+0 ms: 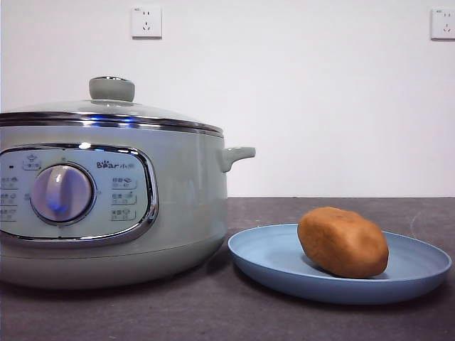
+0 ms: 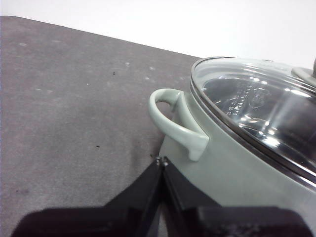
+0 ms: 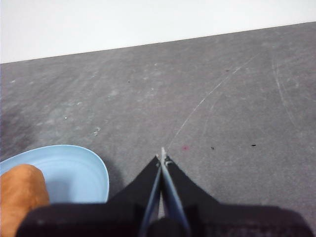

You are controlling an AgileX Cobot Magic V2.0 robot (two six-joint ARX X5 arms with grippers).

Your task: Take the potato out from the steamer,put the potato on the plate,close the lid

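Observation:
The orange-brown potato [image 1: 343, 242] lies on the light blue plate [image 1: 266, 259] at the front right; both also show in the right wrist view, potato [image 3: 19, 197] on plate [image 3: 74, 168]. The sage-green steamer [image 1: 185, 206] stands at the left with its glass lid [image 1: 106, 108] shut on it, green knob on top. The left wrist view shows the steamer's side handle [image 2: 175, 123] and the lid [image 2: 256, 108]. My left gripper [image 2: 161, 160] is shut and empty, beside the steamer's handle. My right gripper [image 3: 162, 153] is shut and empty, over the table beside the plate.
The dark grey table [image 1: 320, 209] carries the steamer and the plate. A white wall with two sockets [image 1: 146, 21] stands behind. Neither arm shows in the front view.

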